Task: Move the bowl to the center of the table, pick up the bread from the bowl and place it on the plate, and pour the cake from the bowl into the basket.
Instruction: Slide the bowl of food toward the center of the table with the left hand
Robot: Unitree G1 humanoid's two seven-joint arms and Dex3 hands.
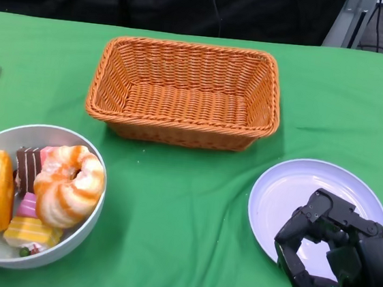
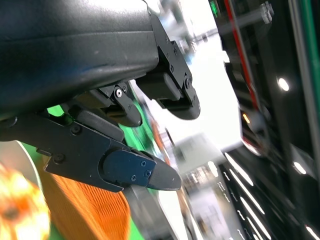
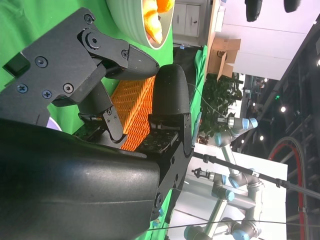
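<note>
Bowl (image 1: pixel 76 231) parked at the near left corner of the green table (image 1: pixel 184 211), not yet at center; nothing of the task done. Still loaded: two bread pieces (image 1: pixel 71 184), cake slices (image 1: pixel 30 168) between them. Largest first: basket (image 1: pixel 183 91) empty at the far middle, plate (image 1: pixel 289 195) bare at the near right, open green cloth between bowl and plate, room enough for a slide. Near table edge just beside the bowl's rim. Right hand (image 1: pixel 333 261) hovering over the plate, fingers curled together, holding nothing. Left hand (image 2: pixel 150 135) off the table's left, fingers spread, empty.

Head view overhead, wrist views close, sideways, sharing basket (image 1: pixel 184 93)
</note>
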